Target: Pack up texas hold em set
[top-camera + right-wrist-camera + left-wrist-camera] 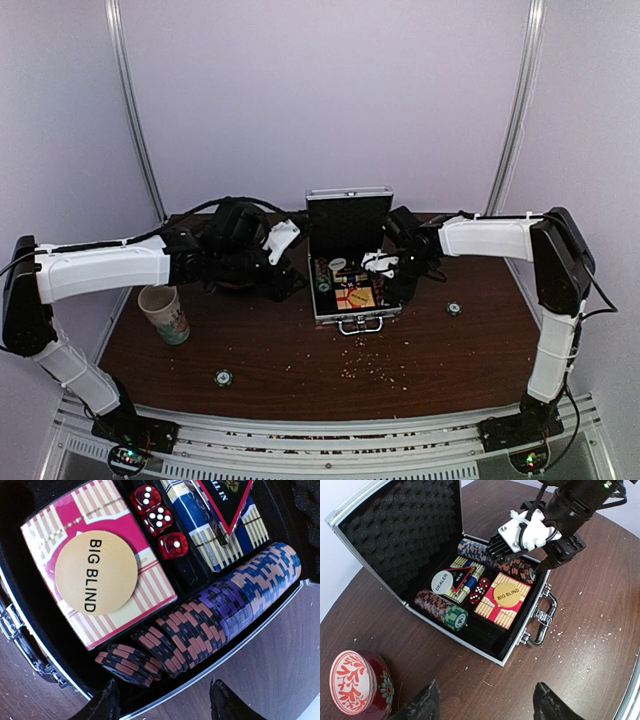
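The silver case (pixel 348 218) stands open at the table's middle, its lid upright. In the left wrist view its black tray (pixel 492 640) holds rows of chips (pixel 442 611), a red-yellow card box (pixel 492 611), three red dice (pixel 480 591), a yellow BIG BLIND disc (pixel 506 594) and a white DEALER disc (pixel 442 581). My right gripper (pixel 165 705) is open and empty, right above the right-hand chip row (pixel 215 615), where a few end chips lie tipped over. It also shows in the top view (pixel 388 280). My left gripper (pixel 485 705) is open and empty over the table, left of the case.
A patterned paper cup (pixel 165 312) stands at the left. A red-and-white bowl (pixel 355 680) sits left of the case, close to my left gripper. Two loose chips lie on the table: one at the front left (pixel 223 378), one at the right (pixel 454 309). Crumbs (pixel 370 365) lie before the case.
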`<act>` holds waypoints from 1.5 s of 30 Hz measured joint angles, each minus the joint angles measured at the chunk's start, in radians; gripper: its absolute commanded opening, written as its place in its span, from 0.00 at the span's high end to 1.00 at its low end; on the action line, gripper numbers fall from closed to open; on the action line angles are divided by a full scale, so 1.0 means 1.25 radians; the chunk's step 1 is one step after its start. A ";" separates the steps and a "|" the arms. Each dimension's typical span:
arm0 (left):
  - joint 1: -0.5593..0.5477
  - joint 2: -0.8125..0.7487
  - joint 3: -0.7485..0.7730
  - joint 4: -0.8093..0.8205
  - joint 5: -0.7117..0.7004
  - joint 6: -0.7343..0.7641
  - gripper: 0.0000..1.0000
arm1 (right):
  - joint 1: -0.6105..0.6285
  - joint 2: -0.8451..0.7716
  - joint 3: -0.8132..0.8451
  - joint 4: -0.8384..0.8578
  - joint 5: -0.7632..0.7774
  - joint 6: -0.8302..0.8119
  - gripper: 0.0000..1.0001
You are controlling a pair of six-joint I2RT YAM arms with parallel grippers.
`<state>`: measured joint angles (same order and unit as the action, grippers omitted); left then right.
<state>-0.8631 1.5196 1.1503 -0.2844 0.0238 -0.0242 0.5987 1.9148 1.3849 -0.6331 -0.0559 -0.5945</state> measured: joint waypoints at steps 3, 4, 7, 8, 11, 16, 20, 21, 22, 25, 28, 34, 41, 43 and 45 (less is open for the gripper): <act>0.000 0.002 0.000 -0.002 0.000 0.000 0.35 | 0.000 0.019 0.014 -0.002 -0.011 0.000 0.35; 0.000 0.002 0.000 -0.002 0.000 0.000 0.35 | 0.000 0.026 0.019 -0.002 -0.013 0.001 0.35; 0.000 0.002 0.000 -0.002 0.000 0.000 0.35 | 0.000 0.045 0.032 -0.002 -0.014 0.006 0.35; 0.000 0.002 0.000 -0.002 0.000 0.000 0.35 | 0.000 0.048 0.034 -0.002 -0.013 0.010 0.35; 0.000 0.002 0.000 -0.002 0.001 0.000 0.35 | -0.002 0.052 0.039 -0.005 -0.011 0.020 0.36; 0.000 0.002 0.000 -0.003 0.002 0.000 0.35 | -0.010 0.062 0.053 -0.009 -0.015 0.024 0.36; 0.000 0.003 0.000 -0.003 0.002 0.001 0.35 | -0.016 0.063 0.056 -0.024 -0.030 0.016 0.35; 0.000 0.004 0.000 -0.003 0.002 0.001 0.35 | -0.017 0.063 0.056 -0.031 -0.036 0.013 0.35; 0.000 0.005 0.000 -0.003 0.002 0.000 0.35 | -0.018 0.063 0.057 -0.035 -0.042 0.010 0.35; 0.000 0.006 0.000 -0.004 0.002 0.000 0.35 | -0.021 0.063 0.070 -0.058 -0.069 0.000 0.34; 0.000 0.009 0.000 -0.004 0.002 0.000 0.35 | -0.023 0.062 0.078 -0.076 -0.088 -0.003 0.33; 0.000 0.011 0.000 -0.004 0.006 0.000 0.35 | -0.038 0.021 0.077 -0.120 -0.124 0.001 0.33; 0.000 0.011 0.002 -0.006 0.008 0.000 0.35 | -0.120 -0.075 0.013 -0.133 -0.134 0.020 0.36; 0.000 0.011 0.002 -0.007 0.008 0.000 0.35 | -0.150 -0.085 -0.015 -0.132 -0.121 0.028 0.36; 0.000 0.011 0.002 -0.007 0.008 0.000 0.35 | -0.178 -0.085 -0.038 -0.132 -0.102 0.037 0.36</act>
<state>-0.8631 1.5337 1.1522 -0.2932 0.0341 -0.0238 0.3767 1.8084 1.3369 -0.7979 -0.1829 -0.5480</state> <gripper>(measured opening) 0.649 0.637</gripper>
